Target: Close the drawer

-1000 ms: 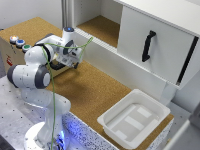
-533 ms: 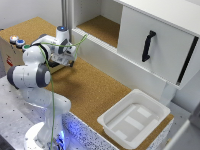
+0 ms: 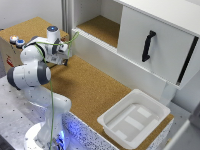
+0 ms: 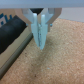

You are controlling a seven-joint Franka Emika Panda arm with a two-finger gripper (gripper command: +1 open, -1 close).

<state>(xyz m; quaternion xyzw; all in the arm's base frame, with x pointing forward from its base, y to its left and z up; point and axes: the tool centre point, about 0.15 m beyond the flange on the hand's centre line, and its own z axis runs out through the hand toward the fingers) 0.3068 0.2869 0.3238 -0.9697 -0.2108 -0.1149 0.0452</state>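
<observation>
White drawer (image 4: 15,42) looks partly open | end effector (image 4: 40,45) pinched together, holding nothing | push left to do

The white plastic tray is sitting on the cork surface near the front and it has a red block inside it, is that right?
Not quite. The white plastic tray does sit on the cork surface near the front, but the exterior view shows it empty, with no red block inside it.
</observation>
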